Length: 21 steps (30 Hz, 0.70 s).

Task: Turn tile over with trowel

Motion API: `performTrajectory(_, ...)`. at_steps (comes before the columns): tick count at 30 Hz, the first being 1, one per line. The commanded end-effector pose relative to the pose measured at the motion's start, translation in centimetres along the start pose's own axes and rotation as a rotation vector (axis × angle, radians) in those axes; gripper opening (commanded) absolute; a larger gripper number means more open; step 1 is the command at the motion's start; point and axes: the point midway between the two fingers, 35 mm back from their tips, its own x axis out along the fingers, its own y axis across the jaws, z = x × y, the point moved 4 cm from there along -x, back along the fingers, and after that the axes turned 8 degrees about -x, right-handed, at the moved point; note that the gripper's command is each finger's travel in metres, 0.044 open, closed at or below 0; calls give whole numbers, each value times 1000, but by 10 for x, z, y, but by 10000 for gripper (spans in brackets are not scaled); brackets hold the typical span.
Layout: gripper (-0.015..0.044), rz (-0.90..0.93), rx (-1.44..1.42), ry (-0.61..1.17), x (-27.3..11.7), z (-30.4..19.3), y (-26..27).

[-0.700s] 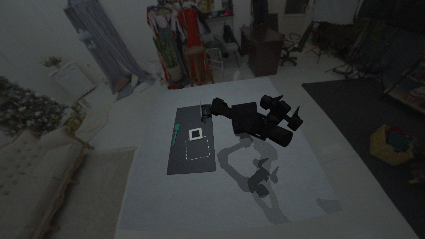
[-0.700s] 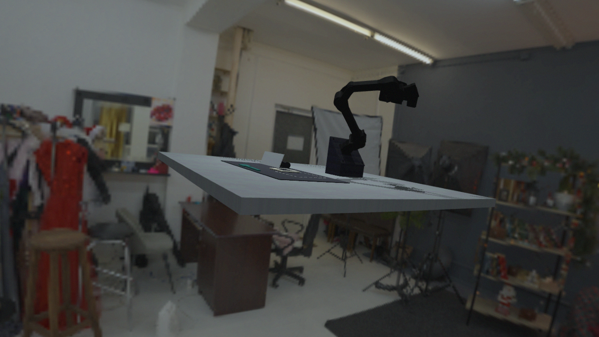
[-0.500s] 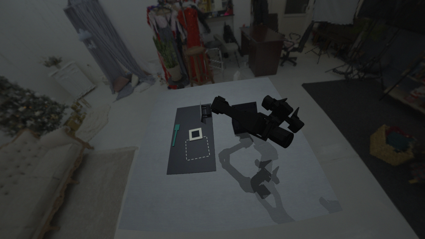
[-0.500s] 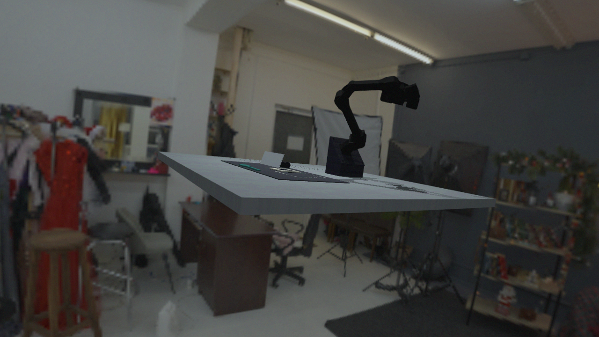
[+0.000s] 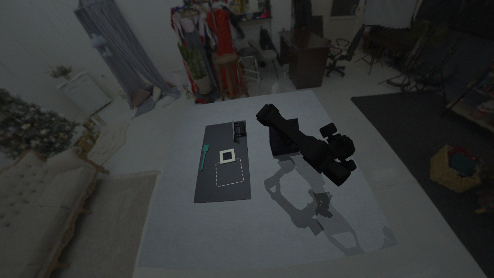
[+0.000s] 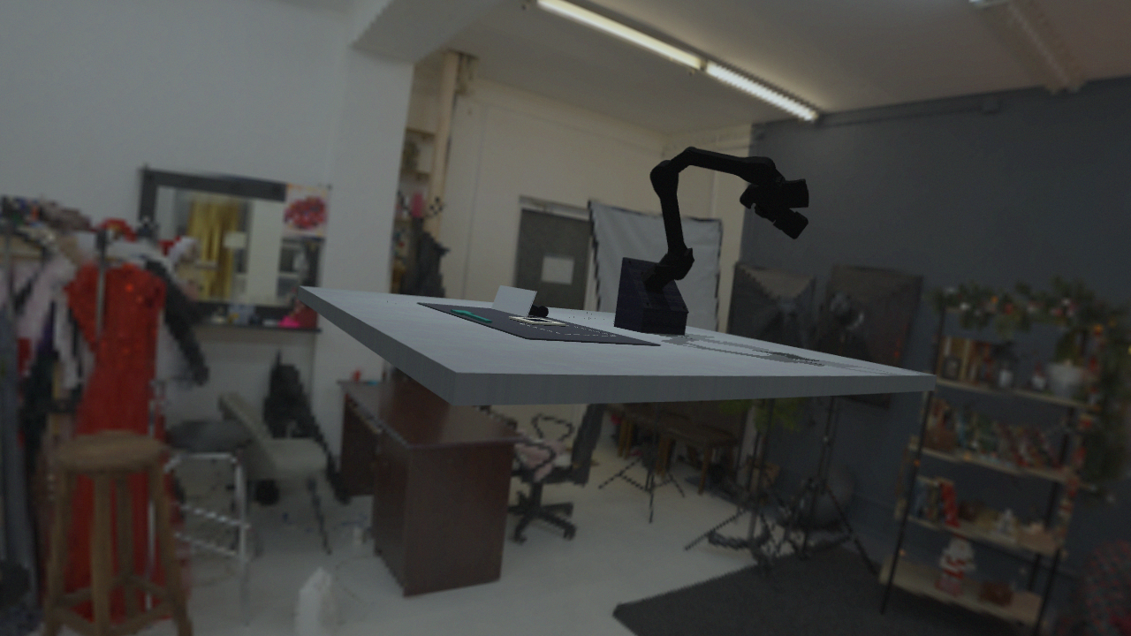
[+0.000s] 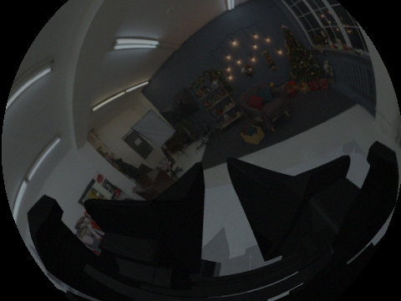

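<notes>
The teal trowel [image 5: 204, 157] [image 6: 470, 315] lies flat on the dark mat [image 5: 207, 193], left of the tile in the top view. The tile [image 5: 227, 161] [image 6: 553, 323] lies flat with a pale border and a dark central square facing up. Its near edge meets the far line of the dashed outline [image 5: 216, 172]; most of the tile is outside it. My gripper [image 7: 214, 164] is partly open, with a narrow empty gap between its fingertips. It is high above the table, on the far side of the arm base from the mat. The top and exterior views hide its fingertips.
An upright pale panel [image 5: 233, 130] [image 6: 513, 301] with a black bracket [image 5: 239, 128] behind it stands at the mat's far end. The dark arm base [image 5: 283, 146] [image 6: 644, 304] stands right of the mat. The raised arm casts a shadow across the table [image 5: 193, 234].
</notes>
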Motion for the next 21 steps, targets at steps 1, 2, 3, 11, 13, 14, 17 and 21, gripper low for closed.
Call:
performTrajectory(1, 100, -40, 83, 44, 4, -11, -15)
performTrajectory(2, 100, -54, 107, 56, 4, -14, -20)
performTrajectory(3, 100, -67, 130, 68, 5, -18, -24)
performTrajectory(11, 100, -185, 315, 156, 2, -48, -57)
performTrajectory(13, 100, -218, 358, 178, 0, -56, -64)
performTrajectory(14, 100, -234, 380, 190, -2, -61, -68)
performTrajectory(17, 100, -284, 445, 222, -6, -74, -78)
performTrajectory(21, 100, -350, 531, 261, -15, -93, -90)
